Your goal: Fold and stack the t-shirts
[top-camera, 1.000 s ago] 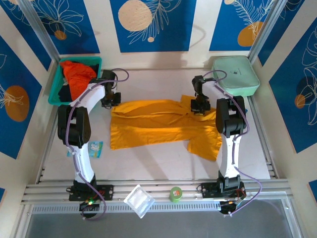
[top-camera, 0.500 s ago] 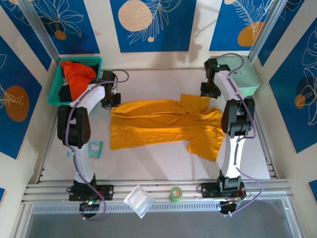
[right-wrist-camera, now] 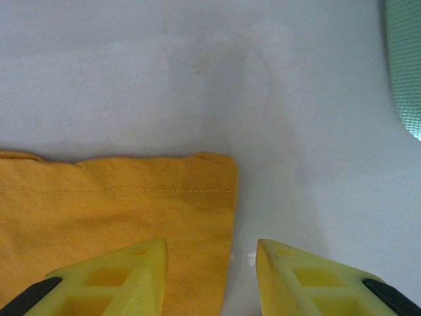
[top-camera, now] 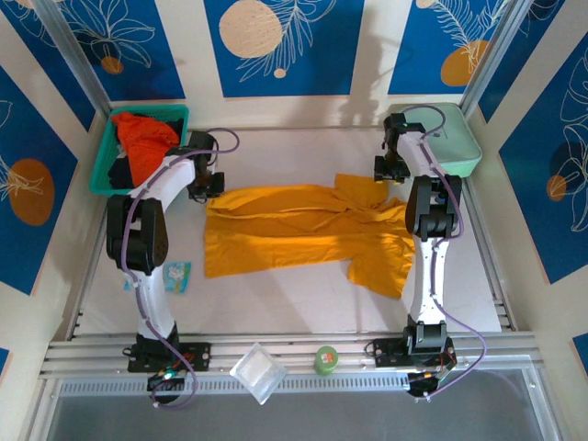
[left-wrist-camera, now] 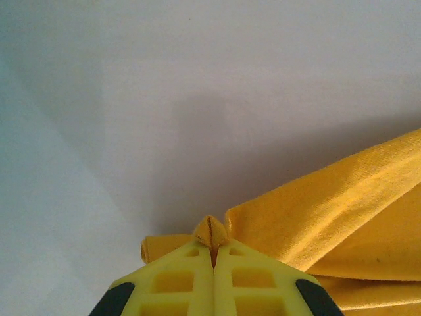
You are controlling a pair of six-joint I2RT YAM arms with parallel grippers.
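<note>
Right tool (right-wrist-camera: 210, 246) newly rearward, spread; 1 mustard t-shirt (top-camera: 294, 225), 1 red-orange t-shirt (top-camera: 145, 138).

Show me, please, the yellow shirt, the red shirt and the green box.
yellow shirt (top-camera: 294, 230), top view, middle of the cloth
red shirt (top-camera: 145, 138), top view, bunched upper part
green box (top-camera: 450, 147), top view, middle of lid

Left wrist cam: the mustard-yellow t-shirt (left-wrist-camera: 342, 217) runs off the right edge, and its pinched fold pokes up between the left gripper (left-wrist-camera: 214, 249) fingers, which the bottom edge crops. Right wrist cam: the mint-green box (right-wrist-camera: 406, 66) is a sliver, upper right. From above, the red-orange t-shirt (top-camera: 147, 138) is half buried in the teal basket (top-camera: 152, 110), and the small green round thing (top-camera: 326, 358) is too tiny to identify.
</note>
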